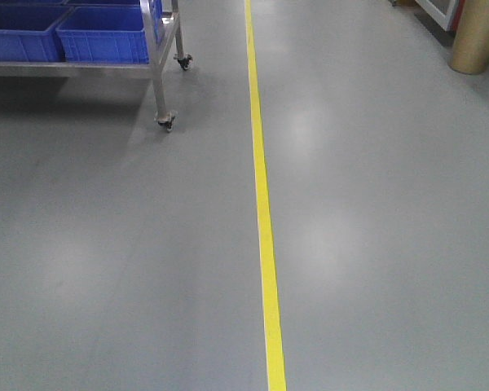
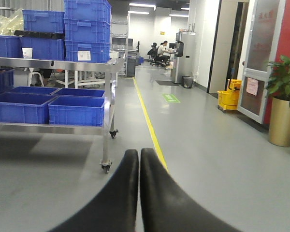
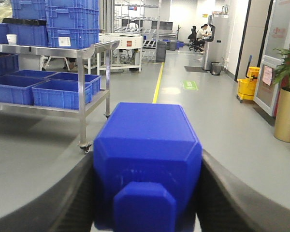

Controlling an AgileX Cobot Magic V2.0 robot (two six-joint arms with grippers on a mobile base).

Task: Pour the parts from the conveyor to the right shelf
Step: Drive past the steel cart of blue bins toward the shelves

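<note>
Blue block (image 3: pixel 147 145) getting squeezed by the right gripper (image 3: pixel 147 162), only that wrist cam showing it, left gripper (image 2: pixel 138 153) sitting closed and empty.

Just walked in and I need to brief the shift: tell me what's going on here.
The right gripper is clamped on a bright-blue block, which fills the right wrist view. The left gripper is shut and holds nothing. The robot faces open grey floor along a yellow line, with a steel cart of blue bins ahead on the left. No conveyor is in view, and the block has not been dropped anywhere yet.
</note>
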